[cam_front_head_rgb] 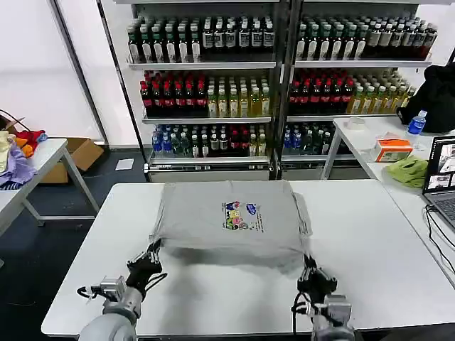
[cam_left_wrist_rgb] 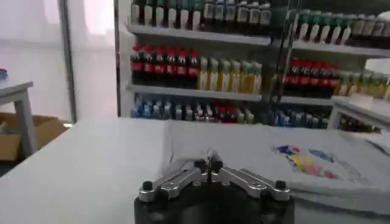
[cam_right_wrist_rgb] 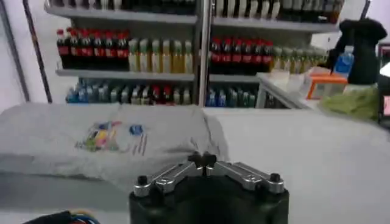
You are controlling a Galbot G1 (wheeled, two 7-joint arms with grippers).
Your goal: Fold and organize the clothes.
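A light grey shirt [cam_front_head_rgb: 227, 213] with a small multicoloured chest print lies across the far half of the white table [cam_front_head_rgb: 384, 249], print side up. Its near edge is raised off the table and casts a shadow beneath. My left gripper [cam_front_head_rgb: 152, 250] is shut on the shirt's near left corner. My right gripper [cam_front_head_rgb: 308, 263] is shut on the near right corner. In the left wrist view the left gripper [cam_left_wrist_rgb: 208, 163] pinches a fold of the shirt [cam_left_wrist_rgb: 274, 152]. In the right wrist view the right gripper [cam_right_wrist_rgb: 202, 161] meets the edge of the shirt [cam_right_wrist_rgb: 91, 134].
Shelves of bottles [cam_front_head_rgb: 234, 85] stand behind the table. A side table at the right holds a laptop [cam_front_head_rgb: 441, 177], a green cloth [cam_front_head_rgb: 409, 170], an orange box [cam_front_head_rgb: 392, 149] and a water bottle [cam_front_head_rgb: 416, 124]. Another table with coloured clothes [cam_front_head_rgb: 14, 160] stands at the left, by a cardboard box [cam_front_head_rgb: 78, 156].
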